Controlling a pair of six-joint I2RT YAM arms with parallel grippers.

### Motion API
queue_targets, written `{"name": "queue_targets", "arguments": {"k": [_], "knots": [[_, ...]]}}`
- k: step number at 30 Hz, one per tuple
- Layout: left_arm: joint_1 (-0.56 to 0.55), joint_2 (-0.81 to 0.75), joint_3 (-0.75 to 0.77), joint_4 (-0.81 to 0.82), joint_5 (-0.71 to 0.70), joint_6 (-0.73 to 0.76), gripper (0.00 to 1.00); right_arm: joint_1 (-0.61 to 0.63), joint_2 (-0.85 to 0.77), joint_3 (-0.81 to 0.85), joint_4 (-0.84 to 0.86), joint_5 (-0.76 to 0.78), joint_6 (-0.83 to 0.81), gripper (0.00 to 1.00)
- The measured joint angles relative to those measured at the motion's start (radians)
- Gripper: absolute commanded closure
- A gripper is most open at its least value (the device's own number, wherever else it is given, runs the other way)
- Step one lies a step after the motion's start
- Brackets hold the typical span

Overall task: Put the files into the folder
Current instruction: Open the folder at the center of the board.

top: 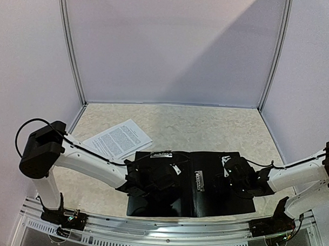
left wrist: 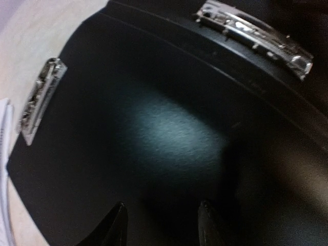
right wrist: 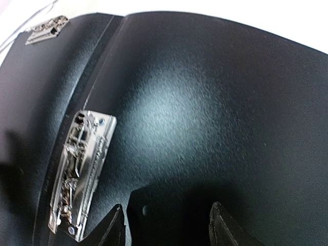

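The black folder [top: 205,202] lies open and flat at the near middle of the table, with a metal clip [top: 198,180] by its spine and another clip [top: 160,153] at its far left edge. The files [top: 118,138], white printed sheets, lie on the table just beyond the folder's left half. My left gripper [top: 165,174] is open and empty above the folder's left half [left wrist: 169,133]. My right gripper [top: 227,176] is open and empty above the right half [right wrist: 215,118], next to the spine clip [right wrist: 82,174]. A paper edge [left wrist: 4,169] shows in the left wrist view.
White walls enclose the beige table [top: 207,130] on three sides. A metal rail [top: 166,231] runs along the near edge by the arm bases.
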Motion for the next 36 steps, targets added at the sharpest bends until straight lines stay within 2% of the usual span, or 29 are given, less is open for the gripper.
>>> {"name": "queue_targets", "arguments": {"k": [5,9,12,17,22,27,32,36], "knots": [[0.038,0.003,-0.020,0.071,0.159,0.010,0.59,-0.024,0.071,0.038,0.053,-0.031,-0.008,0.48],[0.080,0.002,-0.052,0.120,0.230,-0.006,0.61,-0.035,0.150,0.097,0.082,-0.052,-0.020,0.55],[0.110,-0.022,-0.107,0.185,0.282,-0.032,0.61,-0.043,0.200,0.135,0.103,-0.078,-0.029,0.57],[0.130,-0.069,-0.186,0.256,0.327,-0.079,0.61,-0.049,0.294,0.233,0.116,-0.153,-0.043,0.59],[0.130,-0.082,-0.196,0.260,0.342,-0.117,0.60,-0.049,0.388,0.339,0.109,-0.219,-0.067,0.61],[0.132,-0.091,-0.156,0.238,0.357,-0.124,0.61,-0.060,0.420,0.387,0.093,-0.254,-0.076,0.57],[0.154,-0.055,-0.006,0.206,0.385,-0.168,0.63,-0.066,0.391,0.413,-0.003,-0.267,-0.082,0.43],[0.175,-0.017,0.083,0.169,0.384,-0.240,0.67,-0.066,0.327,0.413,-0.113,-0.269,-0.071,0.42]]}}
